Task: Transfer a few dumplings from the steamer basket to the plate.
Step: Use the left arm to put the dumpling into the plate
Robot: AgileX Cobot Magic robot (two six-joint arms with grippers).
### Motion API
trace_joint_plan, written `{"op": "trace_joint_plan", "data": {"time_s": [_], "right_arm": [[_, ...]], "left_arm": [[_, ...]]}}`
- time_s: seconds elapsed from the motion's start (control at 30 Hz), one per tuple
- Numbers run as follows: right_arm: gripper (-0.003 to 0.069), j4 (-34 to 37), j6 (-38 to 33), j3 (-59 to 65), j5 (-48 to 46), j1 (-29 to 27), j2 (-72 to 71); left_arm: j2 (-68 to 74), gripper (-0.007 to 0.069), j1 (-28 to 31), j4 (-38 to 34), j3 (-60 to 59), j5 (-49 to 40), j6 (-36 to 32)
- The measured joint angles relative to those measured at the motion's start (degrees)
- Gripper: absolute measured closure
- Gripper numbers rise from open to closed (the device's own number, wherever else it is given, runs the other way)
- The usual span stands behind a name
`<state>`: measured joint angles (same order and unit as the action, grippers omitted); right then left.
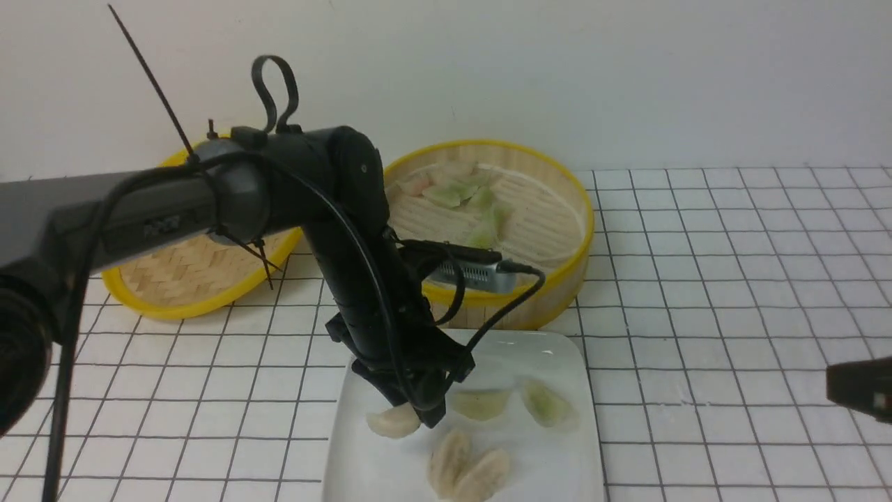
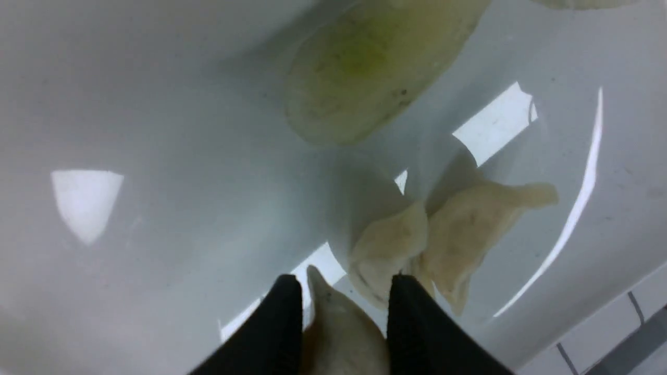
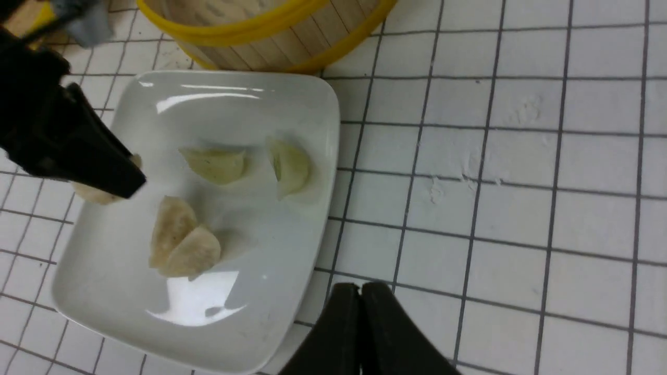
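Note:
My left gripper (image 1: 417, 414) hangs low over the left side of the white square plate (image 1: 550, 355), shut on a beige dumpling (image 1: 391, 422) that sits between its fingers in the left wrist view (image 2: 338, 333). Two pale green dumplings (image 1: 481, 403) and two beige dumplings (image 1: 467, 464) lie on the plate. The steamer basket (image 1: 585, 209) stands behind the plate with several dumplings (image 1: 463, 192) inside. My right gripper (image 3: 359, 285) is shut and empty, high over the table well to the right of the plate, at the front view's right edge (image 1: 860, 390).
The shallow woven lid (image 1: 181, 279) lies at the back left, partly hidden by my left arm. A grey device and cables (image 1: 474, 272) on the left wrist overlap the basket's front rim. The white gridded tabletop (image 1: 732, 279) stretches to the right.

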<state>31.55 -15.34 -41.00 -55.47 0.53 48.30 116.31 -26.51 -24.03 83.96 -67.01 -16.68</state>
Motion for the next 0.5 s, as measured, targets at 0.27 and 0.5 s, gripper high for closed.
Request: {"op": "trace_joint_plan", "data": {"time_s": [0.27, 0.5], "right_arm": [[0.0669, 0.38, -1.00, -13.98, -3.83, 2.58, 13.96], [0.0668, -5.76, 4.86, -29.11, -4.35, 12.25, 30.95]], "left_arm": [[0.36, 0.0207, 0.20, 0.46, 3.51, -1.44, 0.79], [-7.28, 0.0480, 2.11, 8.28, 6.39, -1.88, 5.20]]}}
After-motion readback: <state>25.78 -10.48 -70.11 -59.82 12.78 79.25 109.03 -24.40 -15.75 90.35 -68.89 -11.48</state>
